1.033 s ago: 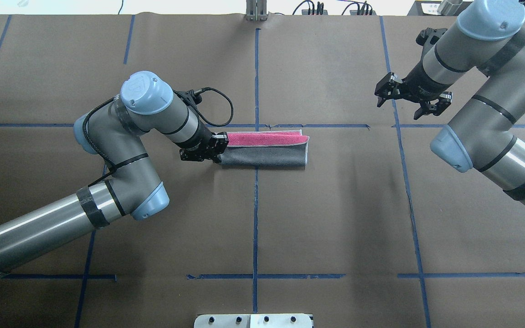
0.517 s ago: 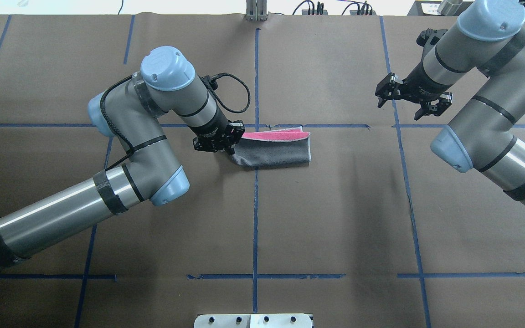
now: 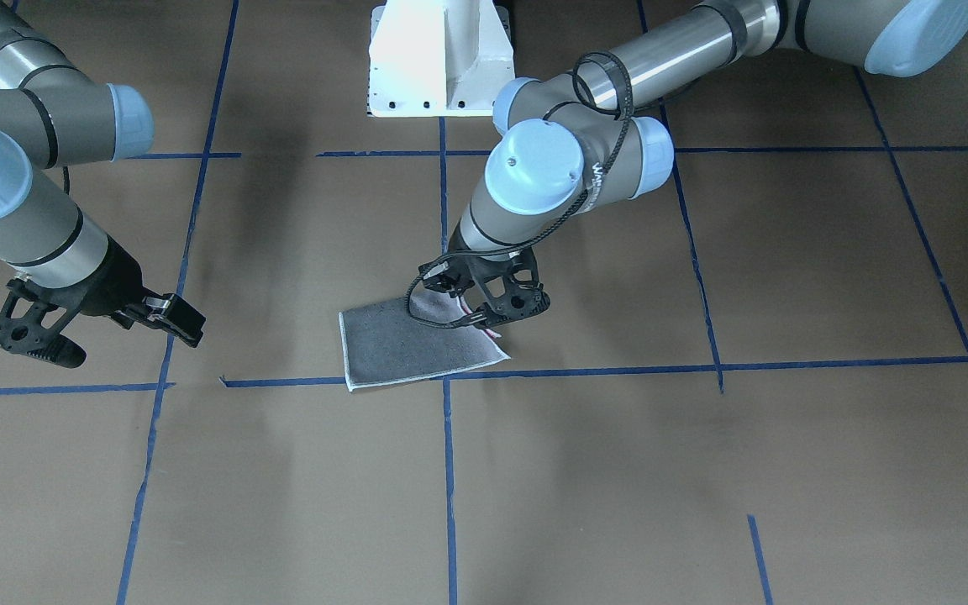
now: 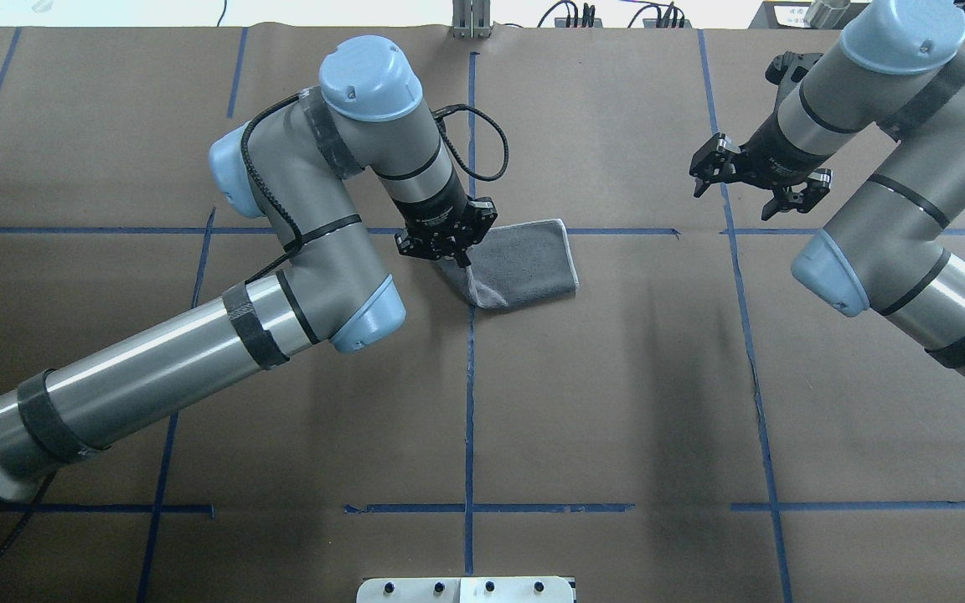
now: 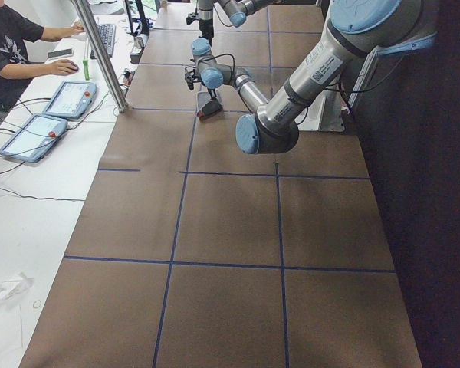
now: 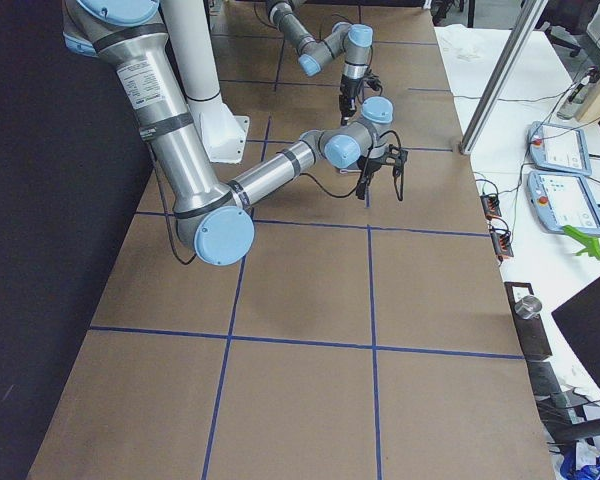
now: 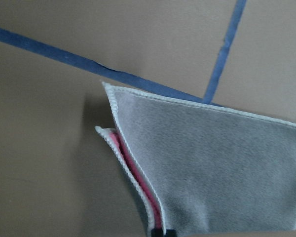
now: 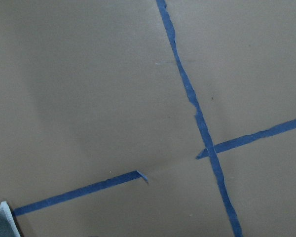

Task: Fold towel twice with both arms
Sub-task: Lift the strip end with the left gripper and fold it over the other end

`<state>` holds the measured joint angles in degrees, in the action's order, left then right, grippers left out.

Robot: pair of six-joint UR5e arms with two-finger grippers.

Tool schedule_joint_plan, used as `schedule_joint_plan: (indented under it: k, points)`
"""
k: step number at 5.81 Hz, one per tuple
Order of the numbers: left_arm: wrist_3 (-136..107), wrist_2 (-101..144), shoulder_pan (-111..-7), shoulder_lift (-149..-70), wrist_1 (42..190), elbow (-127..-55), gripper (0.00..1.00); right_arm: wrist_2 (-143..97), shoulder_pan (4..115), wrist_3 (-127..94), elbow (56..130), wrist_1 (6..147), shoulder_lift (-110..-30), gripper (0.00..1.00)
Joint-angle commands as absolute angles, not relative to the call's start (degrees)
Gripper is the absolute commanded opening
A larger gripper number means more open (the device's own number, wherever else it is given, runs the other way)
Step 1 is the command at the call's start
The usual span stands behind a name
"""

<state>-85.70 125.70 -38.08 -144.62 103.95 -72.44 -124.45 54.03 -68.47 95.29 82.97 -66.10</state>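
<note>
- Half a second ago the left end effector [image 4: 451,251] was left of the centre tape line, in the overhead view; now it is level with that line, further toward the frame's right and slightly higher.
- It has carried the towel's [image 4: 524,260] left end with it. The long strip of a second ago is now a short, nearly square grey patch.
- The pink band along the strip's upper edge no longer shows from overhead. Only a thin pink sliver shows between the layers in the left wrist view, on the towel [image 7: 222,168].
- The right end effector [image 4: 735,201] and its arm have not moved.
- The left end effector [image 3: 494,318] pinches the raised edge of the towel [image 3: 408,344], its fingers pressed together on the cloth. That end is lifted, while the rest lies on the counter [image 4: 616,377].
- The towel sits at mid-frame, just right of the centre line and below the horizontal tape line.
- The right end effector [image 3: 127,346] is spread wide and holds nothing. It hangs above the counter at the overhead view's upper right, well apart from the towel.
</note>
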Motion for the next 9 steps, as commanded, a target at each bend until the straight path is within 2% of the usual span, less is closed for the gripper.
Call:
schedule_joint_plan:
  k: [1, 2, 4, 9]
  points:
    - [-85.6, 125.5, -37.9, -149.7, 103.1, -67.2, 0.0, -124.5, 54.1, -68.4, 95.3, 83.0, -66.1, 1.0]
    - [-85.7, 125.2, -37.9, -154.5, 103.1, -60.7, 0.0, -124.5, 54.2, -68.4, 95.4, 83.0, -66.1, 1.0]
    - [-84.2, 125.2, -37.4, -159.2, 103.1, -55.5, 0.0, -124.9, 54.8, -68.2, 95.4, 83.0, -66.2, 1.0]
    - [-81.6, 119.6, -33.3, -160.7, 103.4, -54.3, 0.0, -125.2, 55.1, -68.1, 97.4, 82.9, -68.7, 1.0]
